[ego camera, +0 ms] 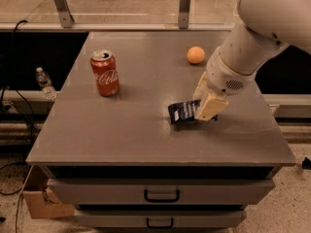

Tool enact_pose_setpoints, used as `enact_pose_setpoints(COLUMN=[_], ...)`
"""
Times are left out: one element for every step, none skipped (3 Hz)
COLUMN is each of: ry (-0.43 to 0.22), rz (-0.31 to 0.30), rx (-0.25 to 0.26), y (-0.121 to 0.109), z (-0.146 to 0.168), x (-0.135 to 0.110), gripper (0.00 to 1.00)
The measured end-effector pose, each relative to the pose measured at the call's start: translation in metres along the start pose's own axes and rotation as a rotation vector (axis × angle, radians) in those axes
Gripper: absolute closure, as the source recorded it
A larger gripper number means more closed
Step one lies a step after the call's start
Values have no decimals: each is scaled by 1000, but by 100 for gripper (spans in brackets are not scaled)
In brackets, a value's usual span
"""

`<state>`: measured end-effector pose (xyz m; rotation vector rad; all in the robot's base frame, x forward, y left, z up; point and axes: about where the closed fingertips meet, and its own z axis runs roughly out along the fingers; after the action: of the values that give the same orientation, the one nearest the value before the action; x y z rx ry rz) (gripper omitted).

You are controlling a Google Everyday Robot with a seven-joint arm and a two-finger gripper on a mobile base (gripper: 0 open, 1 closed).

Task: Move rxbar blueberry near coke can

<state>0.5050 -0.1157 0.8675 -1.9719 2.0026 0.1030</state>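
Observation:
The rxbar blueberry (181, 111) is a dark navy wrapper with white lettering, at the table's middle right. My gripper (206, 107) is shut on its right end, and the cream front finger (210, 108) hides that end. The bar sits slightly tilted, just off the tabletop. The coke can (104, 73) stands upright at the left of the table, well apart from the bar and to its upper left. My white arm (252, 38) reaches in from the upper right.
A small orange fruit (196, 55) lies at the back right, just behind the gripper. The grey table (121, 130) has drawers below its front edge. A water bottle (45, 83) stands off the table at the left.

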Motion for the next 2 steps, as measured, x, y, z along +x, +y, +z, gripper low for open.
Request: enact_pose_setpoints(ry=[-8,-8], rz=[3,3], rx=[80,80], y=[-9,-9], z=[-39,-39], x=[-1,-1], gripper=[100,100])
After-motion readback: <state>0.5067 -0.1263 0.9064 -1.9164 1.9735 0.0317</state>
